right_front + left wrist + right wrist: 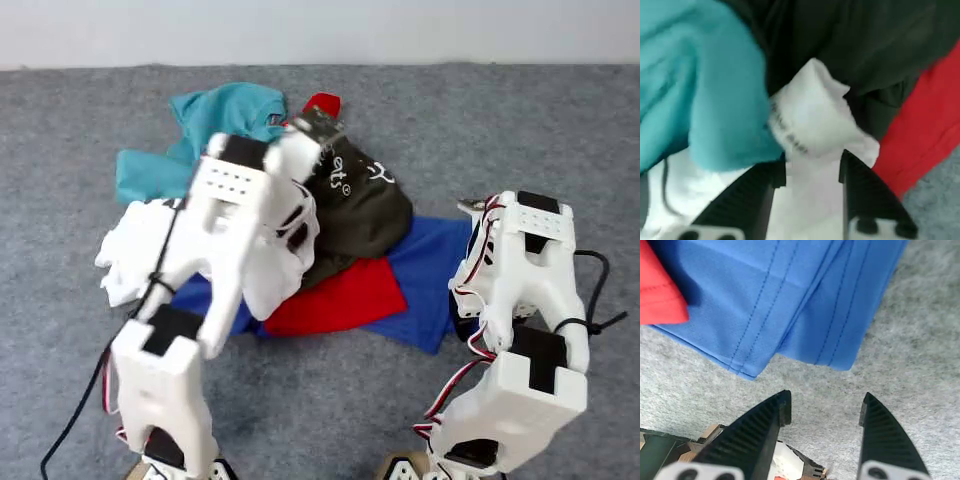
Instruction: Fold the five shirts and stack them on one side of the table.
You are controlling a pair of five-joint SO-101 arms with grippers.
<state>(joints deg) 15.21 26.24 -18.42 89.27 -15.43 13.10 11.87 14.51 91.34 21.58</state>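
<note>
Left gripper [812,162] open over white shirt [812,117]: best lift it clear of teal shirt [700,90] alongside. Right gripper [826,405] apart, blue shirt [790,300] just ahead.

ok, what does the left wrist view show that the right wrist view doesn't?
Left wrist only: the teal shirt, the dark shirt, and the white shirt beneath the open left end effector.
Right wrist only: the blue shirt, with the right end effector open over the bare grey table beside the shirt's edge.
Both: the red shirt and some of the grey table.
</note>
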